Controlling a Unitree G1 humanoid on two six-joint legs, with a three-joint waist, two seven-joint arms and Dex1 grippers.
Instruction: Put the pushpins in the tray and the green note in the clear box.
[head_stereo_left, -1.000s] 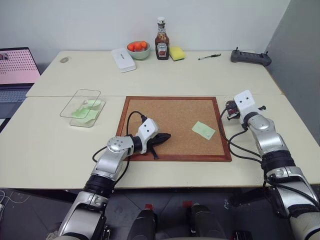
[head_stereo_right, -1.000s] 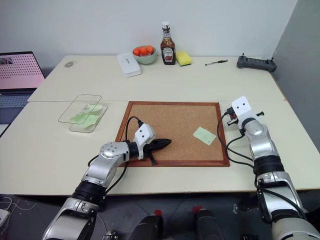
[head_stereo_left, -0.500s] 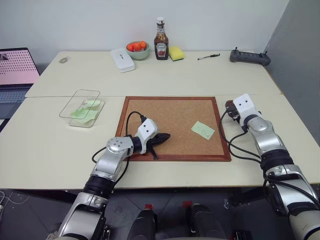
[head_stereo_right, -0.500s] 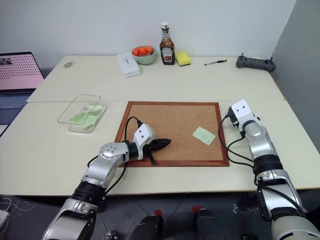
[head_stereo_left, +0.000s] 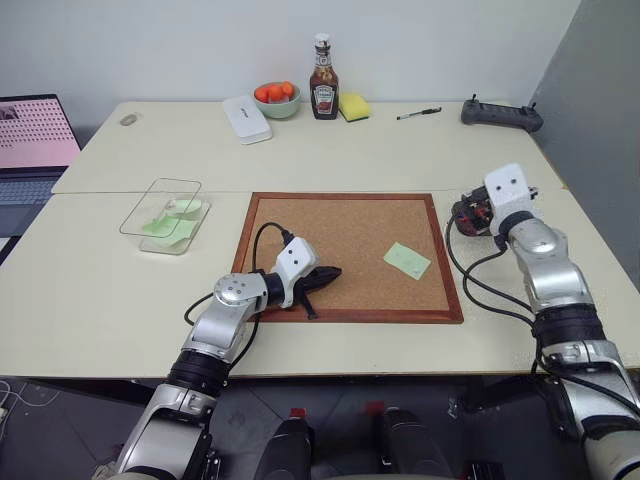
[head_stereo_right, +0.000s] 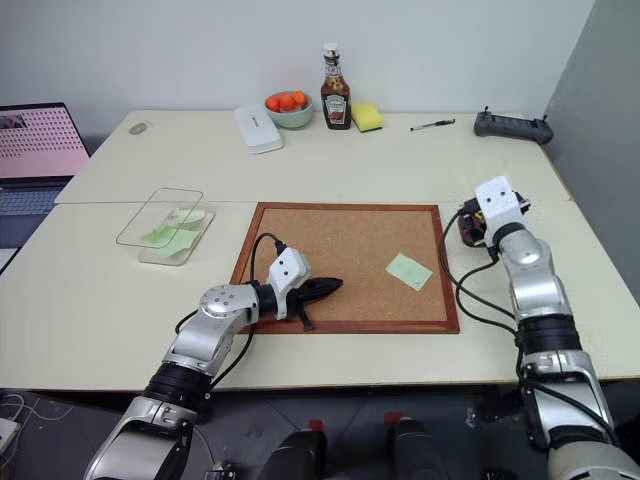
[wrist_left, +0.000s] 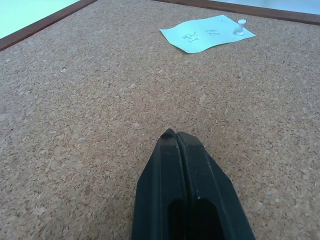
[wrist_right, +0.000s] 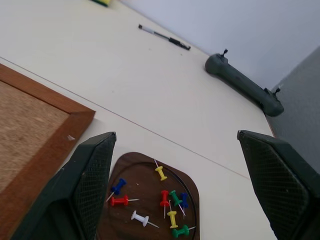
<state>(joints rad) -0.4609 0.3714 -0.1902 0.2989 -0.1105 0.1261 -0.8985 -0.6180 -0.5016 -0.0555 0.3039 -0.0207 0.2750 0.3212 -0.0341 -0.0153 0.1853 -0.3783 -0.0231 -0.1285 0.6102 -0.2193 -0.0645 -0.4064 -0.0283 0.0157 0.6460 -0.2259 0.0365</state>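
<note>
A pale green note lies on the right part of the cork board, held by a white pushpin. My left gripper rests shut on the board's near left, its tip pointing toward the note. Just off the board's right edge, my right gripper hangs open over the dark brown tray. The tray holds several pushpins in red, yellow, green, blue and white. The clear box stands left of the board with green slips inside.
Along the table's back stand a white case, a bowl of oranges, a ketchup bottle and a yellow sponge. A pen and a black controller lie back right. A laptop sits far left.
My right hand has lifted up from beside the board's right edge. The left arm, the note and the clear box have stayed put.
</note>
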